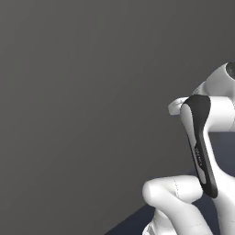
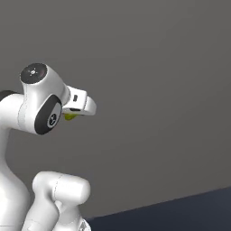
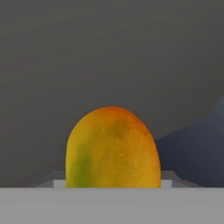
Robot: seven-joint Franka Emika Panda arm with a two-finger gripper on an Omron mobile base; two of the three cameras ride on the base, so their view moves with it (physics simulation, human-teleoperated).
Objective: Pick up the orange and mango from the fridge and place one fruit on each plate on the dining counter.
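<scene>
The mango (image 3: pixel 113 148) fills the lower middle of the hand view, yellow-orange with a green patch, upright and close to the camera. In the right base view a small yellow-green bit of the mango (image 2: pixel 70 117) peeks out under the white hand. My gripper (image 2: pixel 74 113) is shut on the mango and held high, level with the arm's upper joint. In the left base view the hand is mostly hidden behind the arm's dark-sided link. The orange, the fridge, the plates and the dining counter are out of view.
A plain dark grey wall (image 1: pixel 69 92) stands behind the arm in both base views. A strip of dark blue floor (image 2: pixel 180 212) runs along the bottom.
</scene>
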